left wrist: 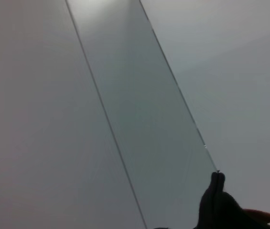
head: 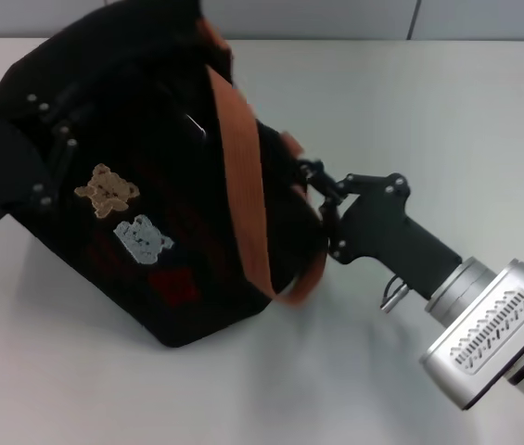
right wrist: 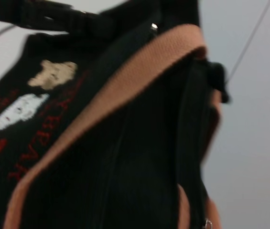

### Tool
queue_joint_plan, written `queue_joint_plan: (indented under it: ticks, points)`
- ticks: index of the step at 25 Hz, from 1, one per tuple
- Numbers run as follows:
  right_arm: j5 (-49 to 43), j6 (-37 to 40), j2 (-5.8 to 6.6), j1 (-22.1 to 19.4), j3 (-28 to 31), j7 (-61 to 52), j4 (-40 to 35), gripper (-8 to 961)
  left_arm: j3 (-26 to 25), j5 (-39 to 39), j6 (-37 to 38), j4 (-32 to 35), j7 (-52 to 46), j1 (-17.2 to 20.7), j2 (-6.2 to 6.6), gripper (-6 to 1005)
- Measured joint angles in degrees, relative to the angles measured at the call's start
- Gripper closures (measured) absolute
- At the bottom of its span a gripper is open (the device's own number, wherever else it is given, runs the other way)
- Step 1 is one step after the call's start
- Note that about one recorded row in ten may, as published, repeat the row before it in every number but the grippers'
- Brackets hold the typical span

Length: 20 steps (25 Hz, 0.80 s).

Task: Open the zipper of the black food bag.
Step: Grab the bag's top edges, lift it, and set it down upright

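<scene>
The black food bag [head: 159, 185] lies tilted on the white table, its tan and pale-blue bear patches and red mark facing up, with a rust-brown strap [head: 243, 176] draped across it. My left gripper [head: 44, 148] is at the bag's left end, shut on the fabric there. My right gripper [head: 325, 199] is closed at the bag's right end, on the strap's black clasp. The right wrist view looks closely at the bag [right wrist: 125, 157], its strap [right wrist: 125, 90] and a small silver glint [right wrist: 154, 27] near the rim. The zipper itself blends into the black fabric.
White table [head: 428, 102] stretches behind and to the right of the bag. The left wrist view shows mostly pale wall panels [left wrist: 125, 95], with a peak of black fabric [left wrist: 216, 205] at its lower edge.
</scene>
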State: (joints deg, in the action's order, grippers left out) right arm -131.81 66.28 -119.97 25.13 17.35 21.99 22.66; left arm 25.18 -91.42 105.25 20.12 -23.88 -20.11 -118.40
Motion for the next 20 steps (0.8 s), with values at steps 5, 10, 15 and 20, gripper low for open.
queue_joint_plan:
  ticks: [5, 10, 15, 20]
  points:
    - [3.4, 0.0, 0.01, -0.2, 0.1, -0.1, -1.6, 924, -2.3, 0.0, 0.0, 0.0, 0.4, 1.2, 0.03, 928]
    - [7.8, 0.4, 0.01, -0.2, 0.1, -0.1, -2.6, 916, -3.7, 0.0, -0.2, 0.0, 0.4, 2.4, 0.1, 929]
    - [10.7, 0.7, 0.02, 0.2, 0.4, -0.2, -2.8, 908, -4.2, 0.0, -0.4, -0.3, 0.4, 3.4, 0.07, 926]
    - [11.2, 0.9, 0.07, 0.4, 3.2, -1.9, -2.9, 900, -6.1, 0.0, -0.6, -2.7, 2.0, 4.3, 0.04, 923]
